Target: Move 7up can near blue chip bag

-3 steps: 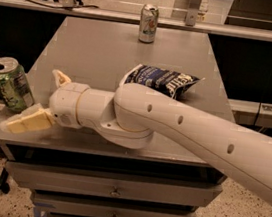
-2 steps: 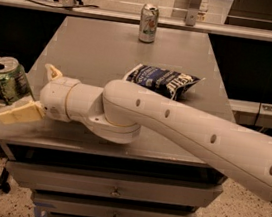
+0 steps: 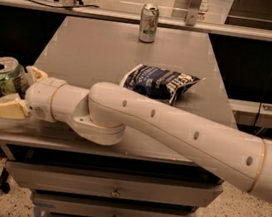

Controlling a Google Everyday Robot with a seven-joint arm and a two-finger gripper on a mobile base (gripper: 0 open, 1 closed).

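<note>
The tool [image 3: 10, 91] gapes open, empty, straddling the 7up can [image 3: 8, 75]; a nudge may tip it off the worktop [image 3: 99, 45] edge

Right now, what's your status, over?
Gripper open at left edge of table, straddling 7up can. Blue chip bag mid-table, apart. Other can at far edge, not between.
</note>
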